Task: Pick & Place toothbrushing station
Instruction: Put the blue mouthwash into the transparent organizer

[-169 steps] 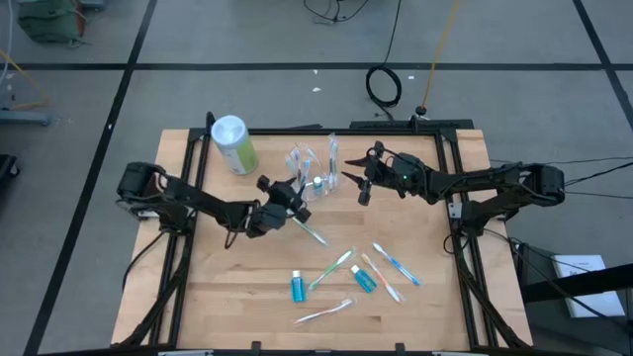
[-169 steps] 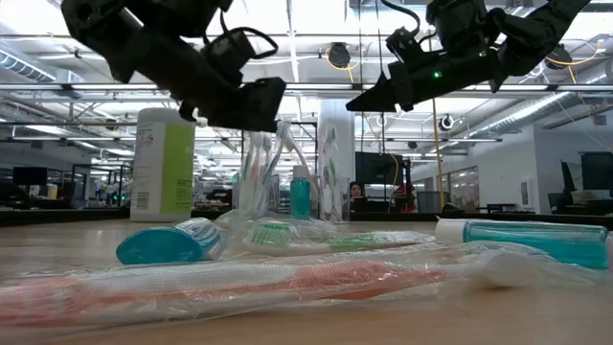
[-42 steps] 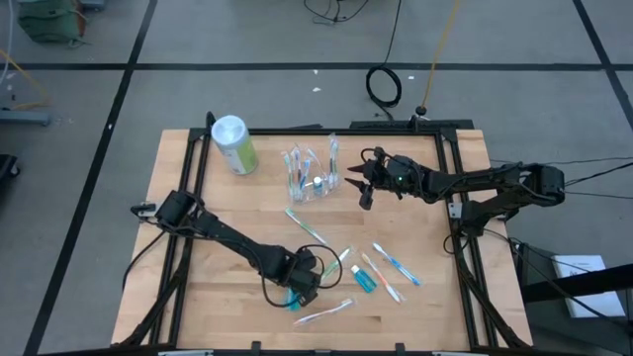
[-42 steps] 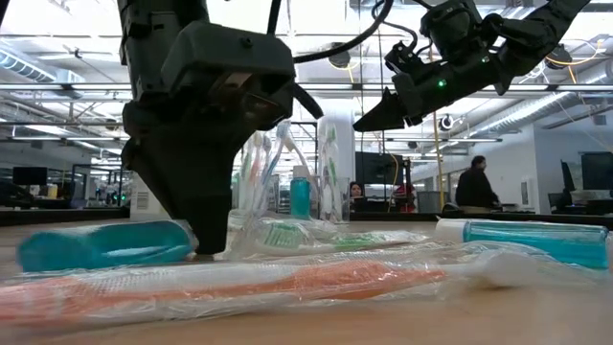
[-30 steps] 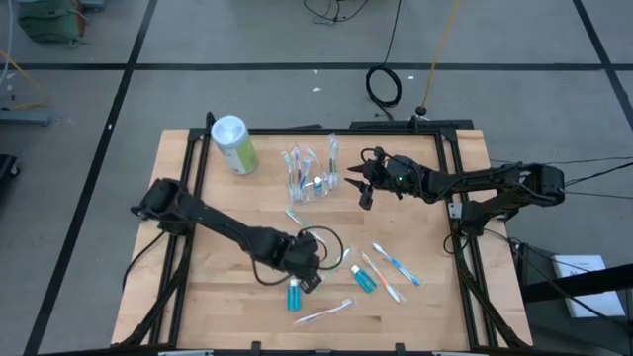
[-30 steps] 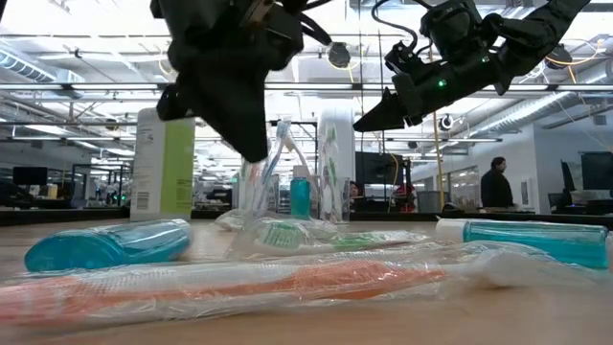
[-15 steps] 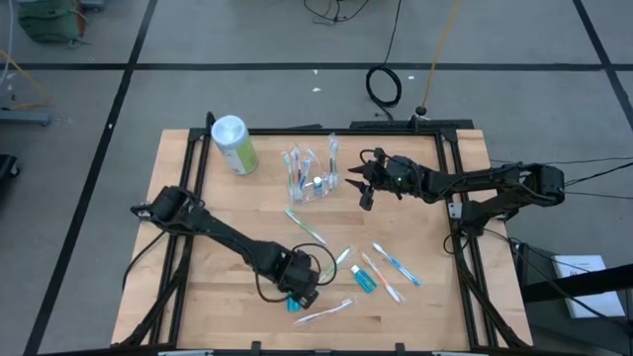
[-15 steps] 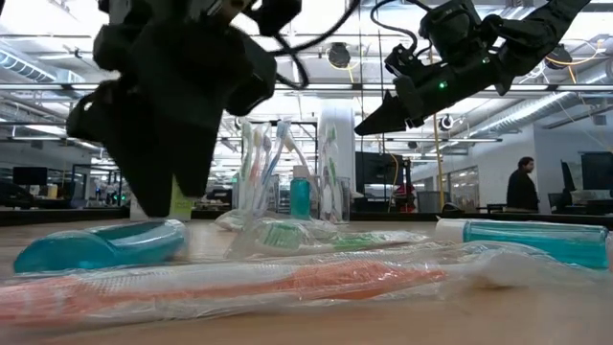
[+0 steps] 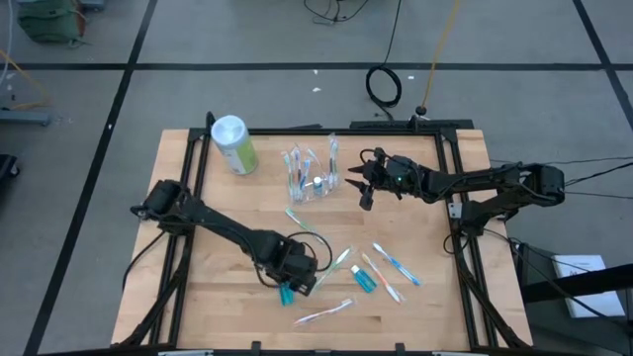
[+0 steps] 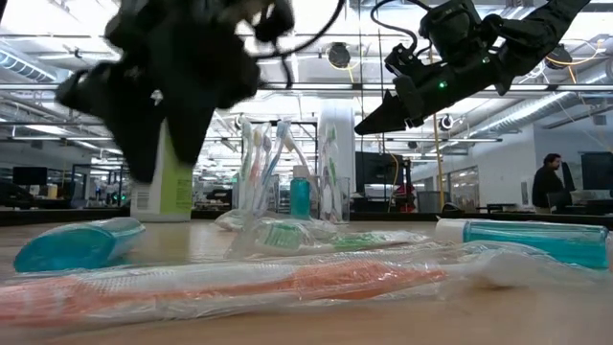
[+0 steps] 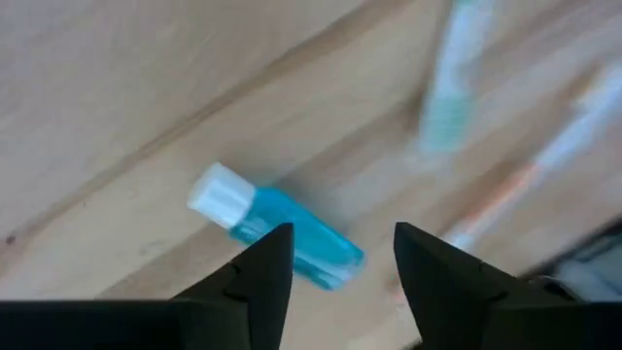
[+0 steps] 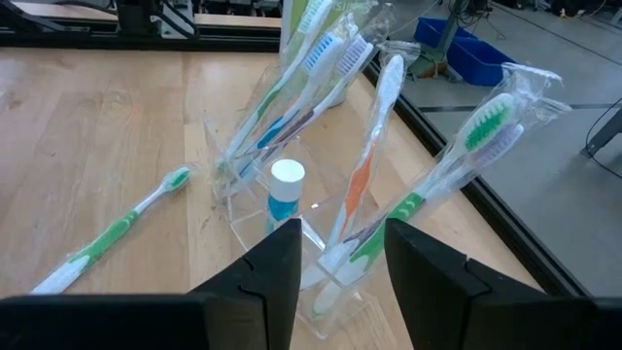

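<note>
While the left gripper [image 9: 293,280] hangs over the near middle of the wooden table [image 9: 198,297], its jaws stand released with nothing between them, and a small blue tube with a white cap [image 11: 276,227] lies flat on the wood just below its fingertips. The toothbrushing station [image 9: 309,170], a clear holder with wrapped toothbrushes and one upright blue tube [image 12: 285,194], stands at the far middle of the table, well apart from that gripper. A green canister [image 9: 232,144] stands to the station's left. The right gripper [image 9: 362,190] hovers just right of the station, jaws parted and empty. More wrapped toothbrushes [image 9: 391,264] and another tube [image 9: 362,280] lie on the table nearer than the station.
</note>
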{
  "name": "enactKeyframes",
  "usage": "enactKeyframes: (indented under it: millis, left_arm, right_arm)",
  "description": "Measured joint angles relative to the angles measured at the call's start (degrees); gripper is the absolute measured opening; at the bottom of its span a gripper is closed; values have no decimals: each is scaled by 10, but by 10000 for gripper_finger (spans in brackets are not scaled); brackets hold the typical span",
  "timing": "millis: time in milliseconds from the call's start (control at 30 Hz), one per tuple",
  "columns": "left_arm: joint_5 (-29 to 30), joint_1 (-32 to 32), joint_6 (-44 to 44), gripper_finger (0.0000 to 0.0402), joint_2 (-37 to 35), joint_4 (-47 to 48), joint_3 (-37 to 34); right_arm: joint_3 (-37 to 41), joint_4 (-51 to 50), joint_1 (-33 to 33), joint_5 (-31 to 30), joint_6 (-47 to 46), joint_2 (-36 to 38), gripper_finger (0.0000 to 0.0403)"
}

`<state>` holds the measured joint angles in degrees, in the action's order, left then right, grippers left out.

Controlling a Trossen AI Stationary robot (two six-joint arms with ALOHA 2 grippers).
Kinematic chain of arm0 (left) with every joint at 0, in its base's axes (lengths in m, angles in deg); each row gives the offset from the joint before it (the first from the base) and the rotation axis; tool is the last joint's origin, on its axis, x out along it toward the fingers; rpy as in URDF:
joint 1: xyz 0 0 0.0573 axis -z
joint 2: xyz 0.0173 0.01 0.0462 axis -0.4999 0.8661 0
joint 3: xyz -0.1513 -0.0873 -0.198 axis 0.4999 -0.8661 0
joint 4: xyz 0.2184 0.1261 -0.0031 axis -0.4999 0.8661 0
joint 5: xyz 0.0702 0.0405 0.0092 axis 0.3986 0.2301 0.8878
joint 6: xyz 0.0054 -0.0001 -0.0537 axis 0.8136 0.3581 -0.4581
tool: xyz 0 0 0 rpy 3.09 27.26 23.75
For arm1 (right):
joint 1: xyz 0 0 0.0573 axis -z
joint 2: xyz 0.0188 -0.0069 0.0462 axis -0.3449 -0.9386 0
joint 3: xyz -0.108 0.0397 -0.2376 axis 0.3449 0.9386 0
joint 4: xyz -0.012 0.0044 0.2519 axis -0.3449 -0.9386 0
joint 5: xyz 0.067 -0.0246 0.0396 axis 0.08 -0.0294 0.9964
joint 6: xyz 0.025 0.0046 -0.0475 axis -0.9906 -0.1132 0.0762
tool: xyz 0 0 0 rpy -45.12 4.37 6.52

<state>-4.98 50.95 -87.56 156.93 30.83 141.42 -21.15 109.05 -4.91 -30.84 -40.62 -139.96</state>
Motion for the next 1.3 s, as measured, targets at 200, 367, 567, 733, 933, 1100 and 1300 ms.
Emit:
enactKeyframes:
  millis: [200,367,567,733,933,1100,1300]
  left_arm:
    - [15,9,-26,161,-2,31,1]
    - [15,23,-61,159,19,32,-5]
    - [52,21,-88,159,21,34,-7]
    - [55,22,-130,159,23,66,-7]
    - [53,24,-158,159,25,78,-7]
    - [65,26,-171,159,26,78,-7]
    - [50,28,-178,159,42,65,-8]
  right_arm:
    - [0,0,0,0,0,0,141]
    - [0,1,0,0,0,0,141]
    - [0,0,0,0,0,0,141]
    - [0,0,0,0,1,0,141]
    - [0,0,0,0,1,0,141]
    - [0,0,0,0,1,0,141]
    - [0,0,0,0,2,0,141]
